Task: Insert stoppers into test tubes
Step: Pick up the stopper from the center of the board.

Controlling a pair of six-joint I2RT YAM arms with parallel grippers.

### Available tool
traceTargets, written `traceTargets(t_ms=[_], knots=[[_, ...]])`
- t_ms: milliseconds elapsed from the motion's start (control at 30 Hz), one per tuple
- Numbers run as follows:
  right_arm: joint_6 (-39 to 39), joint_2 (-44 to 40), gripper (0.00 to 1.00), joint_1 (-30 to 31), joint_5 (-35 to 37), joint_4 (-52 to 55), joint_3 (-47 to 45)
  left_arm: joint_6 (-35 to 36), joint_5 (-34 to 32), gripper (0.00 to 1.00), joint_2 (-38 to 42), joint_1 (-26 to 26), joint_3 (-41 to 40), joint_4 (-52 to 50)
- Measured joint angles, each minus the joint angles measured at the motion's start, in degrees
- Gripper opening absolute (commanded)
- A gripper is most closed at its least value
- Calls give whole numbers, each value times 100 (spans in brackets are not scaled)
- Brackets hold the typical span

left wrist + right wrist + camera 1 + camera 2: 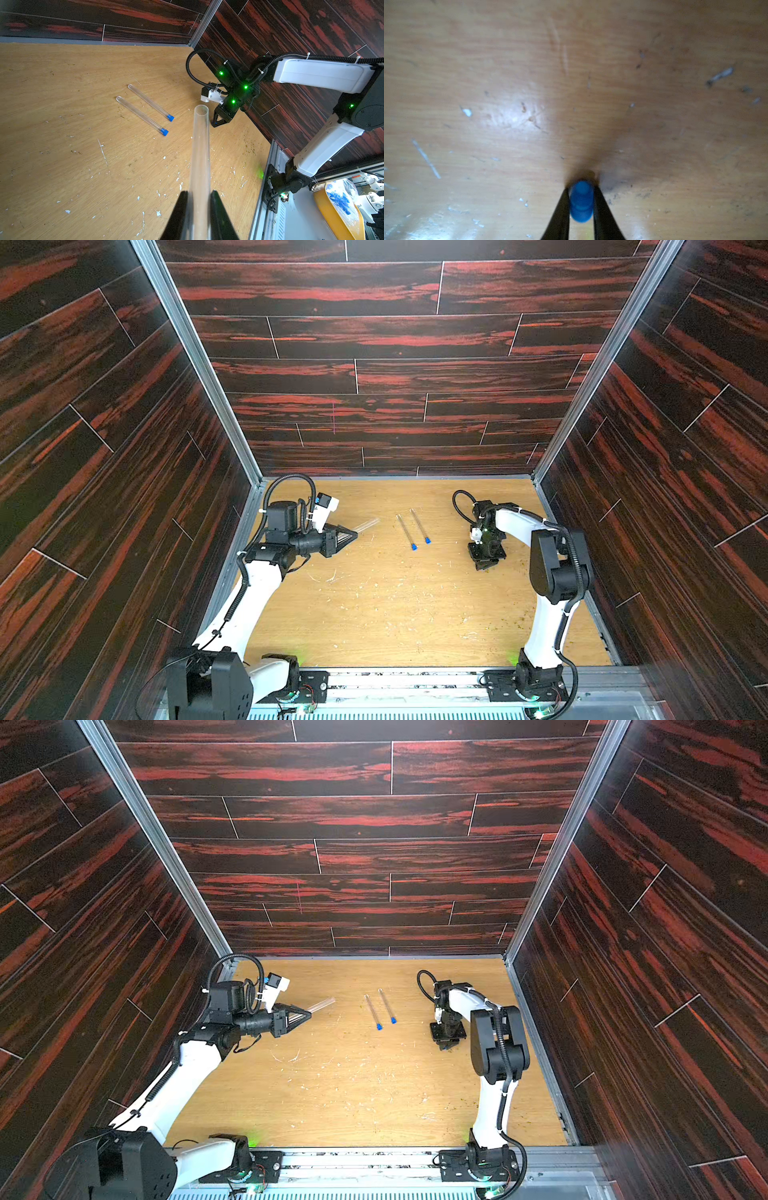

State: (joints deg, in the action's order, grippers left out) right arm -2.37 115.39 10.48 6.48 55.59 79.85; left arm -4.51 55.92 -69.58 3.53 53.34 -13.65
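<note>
so my left gripper is clamped on the open tube, up off the table by its left edge; my right gripper pinches a blue stopper low near the right edge. two capped tubes lie toward the back edge. my worry: the tube slides back when i push, or the stopper twists out
</note>
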Motion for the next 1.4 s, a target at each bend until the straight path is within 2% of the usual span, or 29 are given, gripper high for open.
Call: traceTargets(t_ms=[600,700,833,1000,1167,1400], knots=[[-11,-94,18,2,-28,-59,-111,0,0,8,0,0,0,0],[-2,-247,18,17,-55,-96,-232,-2,0,8,0,0,0,0],[79,-852,18,127,-101,-232,-361,-17,2,8,0,4,0,-4],[302,-2092,17,619,-111,-603,-533,-74,26,8,-26,98,42,-70],[649,-3086,18,1355,116,-970,-741,-17,72,8,-146,269,304,-448],[1440,-3661,18,2734,732,-1290,-922,181,160,8,-221,520,629,-1040]])
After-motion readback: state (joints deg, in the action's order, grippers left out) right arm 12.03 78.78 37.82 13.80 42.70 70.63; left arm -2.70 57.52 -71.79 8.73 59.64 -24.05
